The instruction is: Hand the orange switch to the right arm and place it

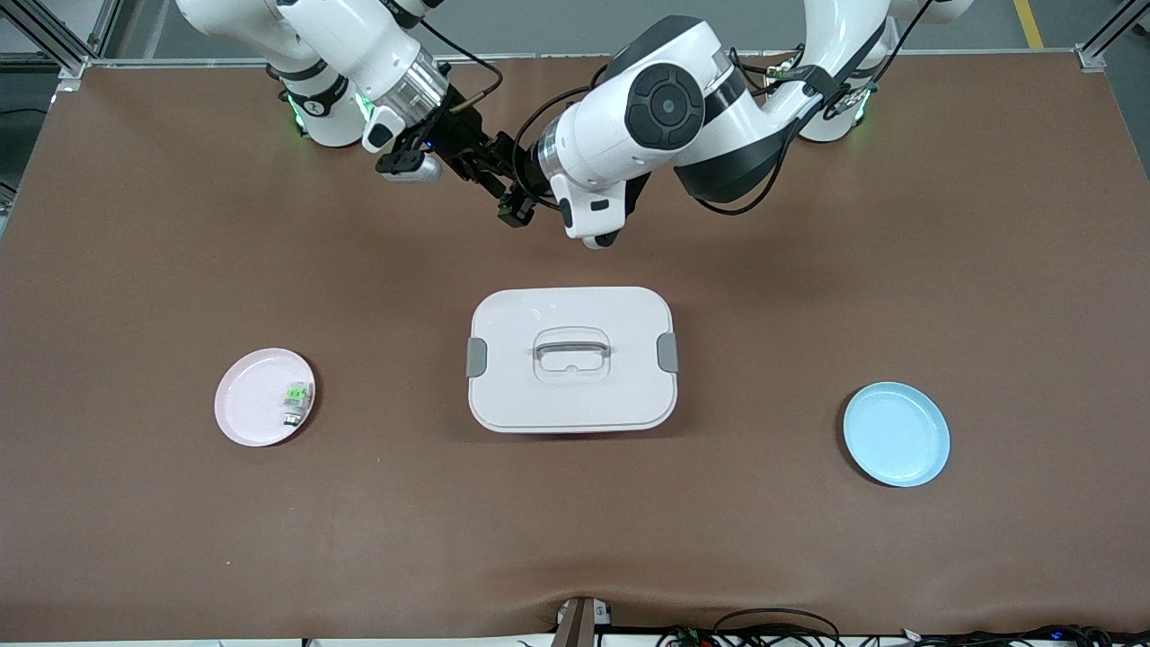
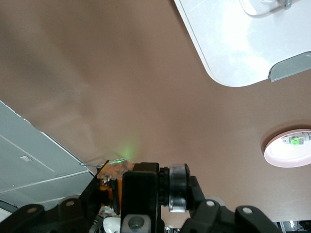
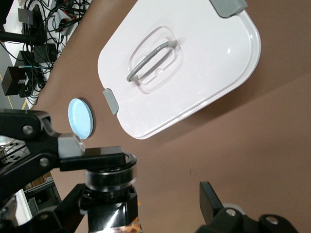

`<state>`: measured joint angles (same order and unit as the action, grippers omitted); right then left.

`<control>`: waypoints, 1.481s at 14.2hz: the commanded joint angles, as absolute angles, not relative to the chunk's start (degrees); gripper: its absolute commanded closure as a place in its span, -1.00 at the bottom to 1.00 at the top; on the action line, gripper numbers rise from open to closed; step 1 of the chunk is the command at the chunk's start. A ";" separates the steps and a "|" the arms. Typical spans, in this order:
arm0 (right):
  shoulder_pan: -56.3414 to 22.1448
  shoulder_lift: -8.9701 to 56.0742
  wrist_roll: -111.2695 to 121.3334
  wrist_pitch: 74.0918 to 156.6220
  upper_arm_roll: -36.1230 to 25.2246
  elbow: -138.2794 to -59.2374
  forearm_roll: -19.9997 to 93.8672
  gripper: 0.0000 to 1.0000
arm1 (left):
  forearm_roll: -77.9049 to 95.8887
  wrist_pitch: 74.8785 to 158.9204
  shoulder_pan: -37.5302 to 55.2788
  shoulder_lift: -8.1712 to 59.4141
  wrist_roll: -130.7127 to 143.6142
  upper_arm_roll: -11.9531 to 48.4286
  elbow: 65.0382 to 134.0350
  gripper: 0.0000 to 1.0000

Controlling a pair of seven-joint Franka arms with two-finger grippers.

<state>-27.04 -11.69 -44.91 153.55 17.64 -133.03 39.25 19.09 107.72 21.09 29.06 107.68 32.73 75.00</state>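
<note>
The left gripper [image 2: 141, 194] is clamped on the orange switch [image 2: 114, 177], its orange body showing beside a black finger. The white lidded box [image 2: 233, 43] and the pink plate [image 2: 286, 150] with a small green-and-silver switch [image 2: 295, 141] sit on the brown table [image 2: 121, 87].

Counter [image 1: 809, 557]: 1 lidded box [image 1: 571, 359] at centre. 1 plate [image 1: 254, 400] toward the right arm's end, holding 1 small switch [image 1: 296, 403] at its box-side rim. 1 second plate [image 1: 896, 434] toward the left arm's end, slightly nearer the front camera. Both plates well apart from the box.
</note>
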 commanded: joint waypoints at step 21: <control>-27.86 -11.51 -45.35 153.90 17.75 -131.48 40.96 1.00 | 19.42 107.67 21.27 28.48 108.99 32.61 73.48 -1.00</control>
